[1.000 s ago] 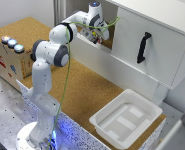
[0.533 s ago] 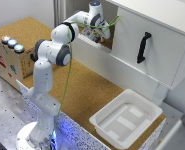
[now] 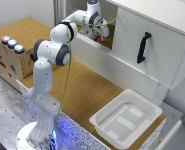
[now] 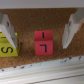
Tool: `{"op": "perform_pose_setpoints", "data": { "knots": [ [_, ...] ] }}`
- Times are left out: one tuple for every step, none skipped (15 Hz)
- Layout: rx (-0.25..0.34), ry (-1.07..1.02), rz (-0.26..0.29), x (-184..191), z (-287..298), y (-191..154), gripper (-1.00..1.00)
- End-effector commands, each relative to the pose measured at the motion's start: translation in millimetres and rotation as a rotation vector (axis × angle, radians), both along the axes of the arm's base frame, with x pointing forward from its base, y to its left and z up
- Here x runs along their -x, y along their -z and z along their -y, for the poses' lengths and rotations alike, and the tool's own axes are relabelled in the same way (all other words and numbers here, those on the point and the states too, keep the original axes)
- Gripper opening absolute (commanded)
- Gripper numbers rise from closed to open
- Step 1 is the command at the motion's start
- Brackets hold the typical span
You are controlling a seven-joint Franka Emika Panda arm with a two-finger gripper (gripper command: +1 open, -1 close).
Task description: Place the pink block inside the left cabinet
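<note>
I'm opening the claw (image 4: 37, 27) around the pink block (image 4: 44, 43), now resting on the left cabinet (image 4: 45, 20) floor.

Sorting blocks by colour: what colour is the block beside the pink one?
Yellow, clearest in the wrist view.

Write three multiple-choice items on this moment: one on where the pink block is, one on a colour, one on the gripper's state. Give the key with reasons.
1. Where does the pink block sit?
A. in the white tray
B. on the cork floor, between the gripper fingers
C. on top of the yellow block

2. What colour is the handle on the cabinet door?
A. black
B. red
C. yellow

3. How is the gripper set?
A. shut on the pink block
B. shut on the yellow block
C. open, fingers clear of the pink block

Key: 1 B, the wrist view shows it on cork with a finger on each side. 2 A, the exterior view shows a black handle. 3 C, gaps show beside the block.
</note>
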State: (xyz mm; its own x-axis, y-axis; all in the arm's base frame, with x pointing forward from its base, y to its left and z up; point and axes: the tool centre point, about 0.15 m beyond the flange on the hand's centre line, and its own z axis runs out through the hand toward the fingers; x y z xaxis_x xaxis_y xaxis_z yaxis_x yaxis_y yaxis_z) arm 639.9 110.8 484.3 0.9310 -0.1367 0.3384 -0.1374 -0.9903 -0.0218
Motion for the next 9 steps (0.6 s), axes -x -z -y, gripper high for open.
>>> {"op": "perform_pose_setpoints", "data": {
  "knots": [
    [0.04,0.036,0.045,48.0,-4.6,-5.5,1.0],
    [0.034,0.035,0.047,58.5,-5.8,-6.2,1.0],
    [0.023,0.034,0.04,70.2,-6.4,-7.0,1.0],
    [0.013,0.034,0.039,80.2,-8.0,-6.6,1.0],
    [0.005,0.031,0.026,91.4,-10.6,-5.2,1.0],
    [0.002,0.026,0.019,103.5,-15.0,-2.4,1.0],
    [-0.005,0.023,0.008,117.4,-20.4,0.1,1.0],
    [-0.014,0.022,-0.001,130.1,-25.2,1.6,1.0],
    [-0.018,0.018,-0.01,142.8,-30.9,3.3,1.0]
  ]
}}
